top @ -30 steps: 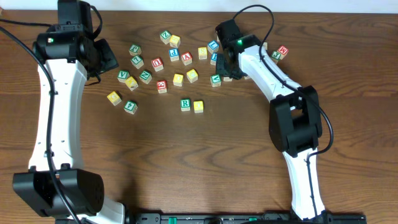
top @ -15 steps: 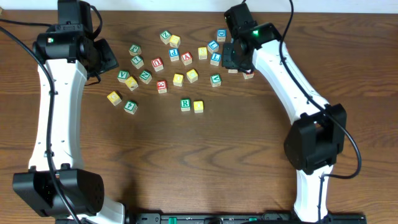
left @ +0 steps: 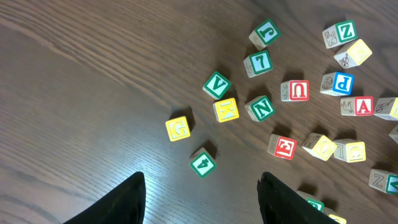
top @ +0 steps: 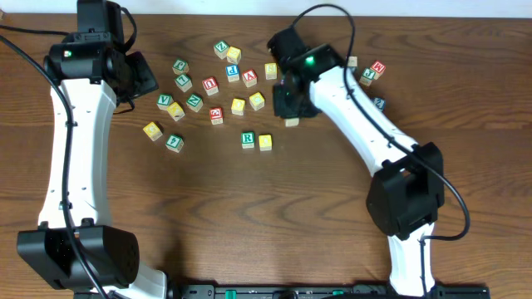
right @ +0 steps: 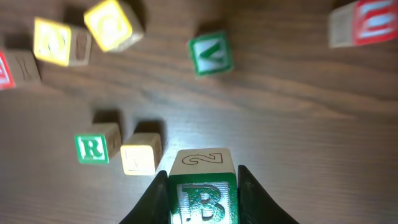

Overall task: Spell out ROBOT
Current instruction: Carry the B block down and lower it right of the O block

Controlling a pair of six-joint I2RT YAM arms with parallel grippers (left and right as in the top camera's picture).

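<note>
- The right end effector (right: 202, 182) is clamping a square-edged wooden B cube (right: 203, 202) at the bottom centre of its view.
- The R cube (right: 92, 148) and a yellow-faced cube (right: 140, 158) are sitting side by side on the grained tabletop (right: 292, 130).
- The left end effector (left: 202, 200) is hanging half-spread and empty.

Desk (top: 249, 216): dark brown wood, grain visible
Light: soft sheen on the wood
Far edge: pale strip (top: 465, 7) beyond

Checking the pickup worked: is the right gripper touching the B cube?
Touching. The right wrist view shows the B cube clamped in the right gripper, both fingers against its sides.
</note>
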